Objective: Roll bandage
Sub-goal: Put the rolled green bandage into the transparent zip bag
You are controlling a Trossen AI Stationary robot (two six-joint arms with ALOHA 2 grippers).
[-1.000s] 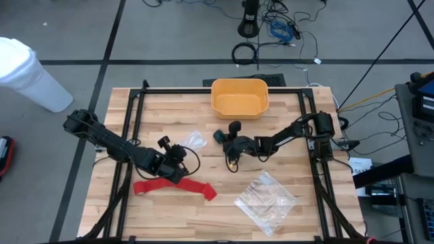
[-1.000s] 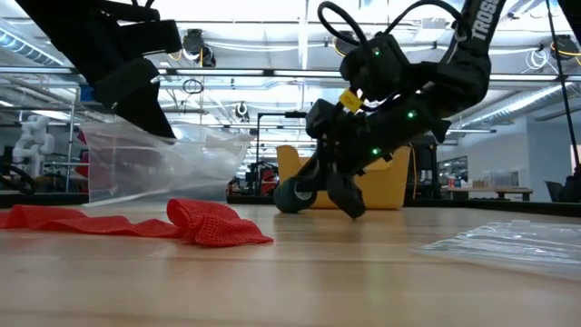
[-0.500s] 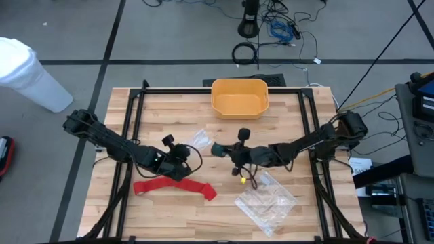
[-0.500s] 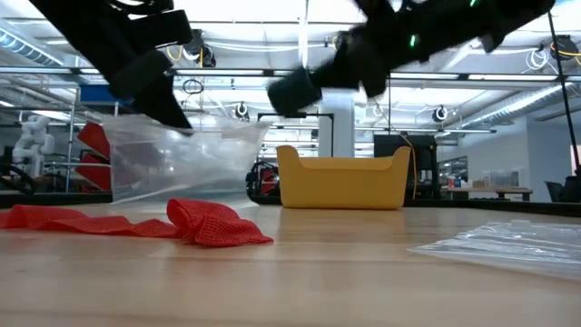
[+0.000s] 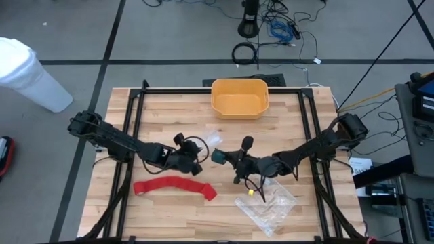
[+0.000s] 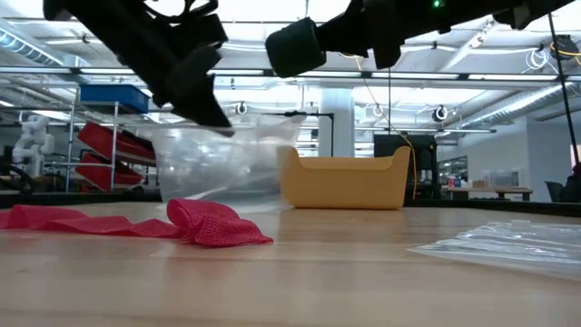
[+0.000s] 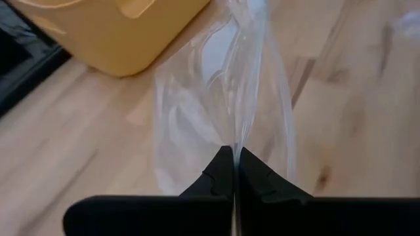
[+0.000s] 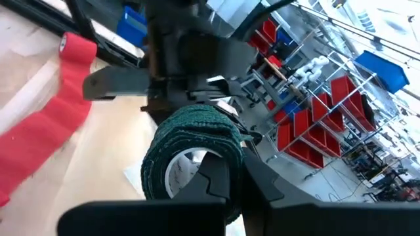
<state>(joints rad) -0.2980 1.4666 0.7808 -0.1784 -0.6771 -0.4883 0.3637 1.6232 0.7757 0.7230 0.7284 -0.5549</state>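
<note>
Left gripper [image 7: 233, 172] clenched on bag [image 7: 216, 98], carried nearer right gripper [image 8: 226, 177], which is now lifted and grasping green roll [image 8: 193, 154]. Red bandage [image 5: 175, 186] unrolled, untouched on surface [image 5: 169, 217].

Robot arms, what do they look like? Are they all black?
Mostly, yes. Both arms are dark and thin, built from jointed sections. Black cables loop beside the left gripper and the right gripper. A small yellow tag dangles from the right arm. Each gripper ends in two flat, dark, pointed fingers.
</note>
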